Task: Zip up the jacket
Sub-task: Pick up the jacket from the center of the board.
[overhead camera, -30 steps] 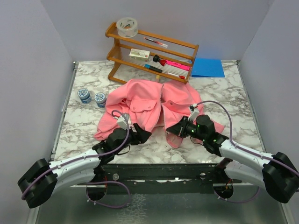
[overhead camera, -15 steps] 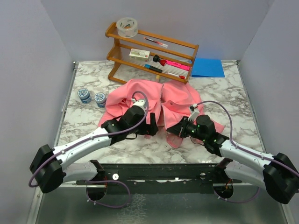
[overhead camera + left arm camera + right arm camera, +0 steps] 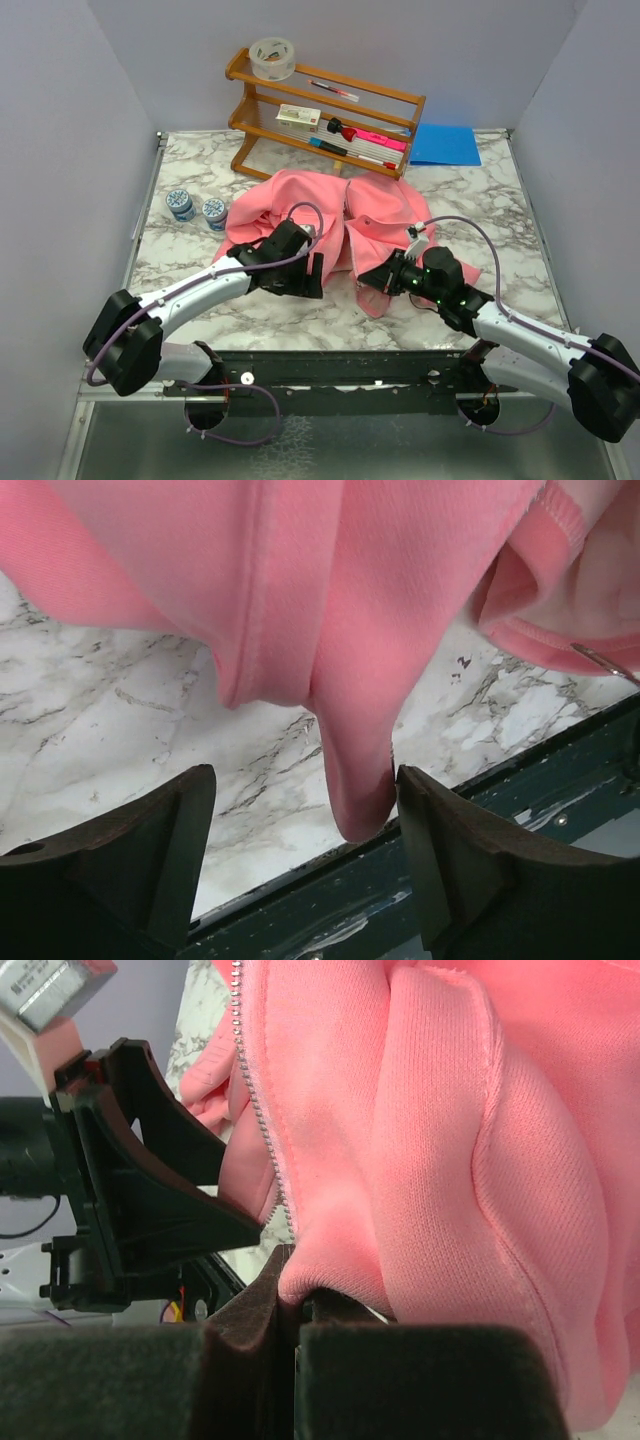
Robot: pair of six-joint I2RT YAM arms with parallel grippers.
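currently i see the pink jacket [image 3: 380,215] lying unzipped in the middle of the marble table [image 3: 500,200], just in front of a wooden rack [image 3: 385,94]. my left jaws are released, their two dark fingers [image 3: 150,860] spread to either side of a hanging hem corner [image 3: 355,800] near the table's front edge, not pinching it. my right jaws are clenched on the jacket's other front panel, at the bottom of its zipper teeth [image 3: 255,1110].

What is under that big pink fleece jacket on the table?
Only the white-and-grey marbled tabletop shows beneath the soft pink fleece jacket, around its lower edge. Whatever lies under the rest of it is covered by the fabric.
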